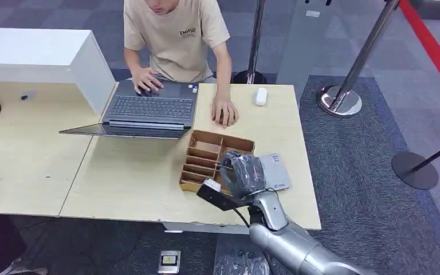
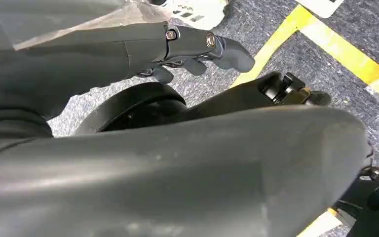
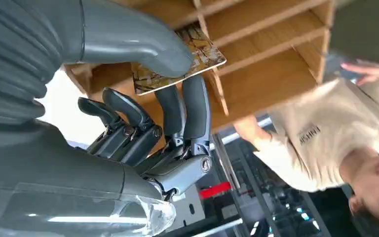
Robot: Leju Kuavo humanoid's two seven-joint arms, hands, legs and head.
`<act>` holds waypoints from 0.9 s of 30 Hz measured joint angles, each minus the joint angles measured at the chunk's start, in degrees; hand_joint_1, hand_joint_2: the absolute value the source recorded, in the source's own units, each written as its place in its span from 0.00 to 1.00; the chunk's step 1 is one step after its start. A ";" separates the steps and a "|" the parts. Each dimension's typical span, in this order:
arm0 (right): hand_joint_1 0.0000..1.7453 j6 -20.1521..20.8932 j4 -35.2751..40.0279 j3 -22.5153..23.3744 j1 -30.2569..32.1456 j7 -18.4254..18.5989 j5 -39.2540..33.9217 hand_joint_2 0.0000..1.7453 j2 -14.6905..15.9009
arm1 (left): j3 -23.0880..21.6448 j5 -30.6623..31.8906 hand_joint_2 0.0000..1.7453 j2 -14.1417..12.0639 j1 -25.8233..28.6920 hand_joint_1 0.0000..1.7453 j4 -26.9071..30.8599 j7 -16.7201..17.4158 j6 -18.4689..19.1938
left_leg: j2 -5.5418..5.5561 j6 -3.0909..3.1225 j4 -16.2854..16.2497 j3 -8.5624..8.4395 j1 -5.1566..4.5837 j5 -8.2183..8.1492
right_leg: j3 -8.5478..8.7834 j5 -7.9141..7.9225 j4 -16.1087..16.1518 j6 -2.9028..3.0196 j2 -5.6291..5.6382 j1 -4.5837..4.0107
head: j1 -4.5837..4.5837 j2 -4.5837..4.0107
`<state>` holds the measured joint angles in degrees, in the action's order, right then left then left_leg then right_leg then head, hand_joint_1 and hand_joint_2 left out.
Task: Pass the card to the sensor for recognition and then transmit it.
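My right hand (image 1: 242, 173) hovers over the near end of a wooden slotted card box (image 1: 203, 157) on the pale table. In the right wrist view that hand (image 3: 168, 98) pinches a patterned brown card (image 3: 205, 49) between thumb and fingers, just off the box's dividers (image 3: 271, 44). A grey-white flat sensor (image 1: 276, 171) lies on the table right beside the hand, on its right. My left hand (image 2: 192, 49) hangs low over grey carpet, holding nothing, its fingers loosely apart.
A person in a beige shirt (image 1: 177, 34) sits across the table, one hand on an open laptop (image 1: 149, 109), the other hand (image 1: 224, 112) flat on the table near the box. A small white object (image 1: 260, 95) lies beyond. Stanchion bases (image 1: 341, 97) stand at right.
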<state>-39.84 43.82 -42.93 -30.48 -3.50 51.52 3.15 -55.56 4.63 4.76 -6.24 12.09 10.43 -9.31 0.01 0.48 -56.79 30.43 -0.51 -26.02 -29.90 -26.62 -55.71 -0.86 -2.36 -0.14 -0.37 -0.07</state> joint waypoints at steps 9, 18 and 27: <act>1.00 3.10 5.15 1.79 -8.51 0.13 -2.01 1.00 0.52 | 0.00 1.03 0.00 0.00 -0.12 0.00 -0.02 0.00 0.31 | -0.02 0.01 0.00 -0.01 0.00 0.09 | -0.01 0.10 0.00 -0.01 0.01 0.00 | 0.00 0.00; 1.00 6.34 7.04 2.19 -17.69 -1.25 -5.47 1.00 0.39 | -0.09 1.81 0.00 0.00 -0.78 0.00 -0.02 -0.18 0.90 | -0.02 0.01 0.00 0.00 0.00 0.11 | -0.01 0.14 0.00 0.00 0.01 0.00 | 0.02 0.00; 1.00 10.59 0.13 1.71 -26.54 -2.52 -6.76 1.00 -0.59 | -0.31 3.10 0.00 0.02 -1.33 0.00 0.00 -0.94 1.36 | 0.00 0.01 0.00 0.02 0.00 0.12 | -0.01 0.14 0.00 0.00 0.00 0.00 | 0.00 0.00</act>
<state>-29.25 43.96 -41.22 -57.02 -6.01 44.76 2.56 -55.87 7.74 4.79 -7.57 12.09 9.49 -7.96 0.01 0.49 -56.79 30.45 -0.51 -25.91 -29.91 -26.48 -55.71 -0.86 -2.36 -0.14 -0.37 -0.07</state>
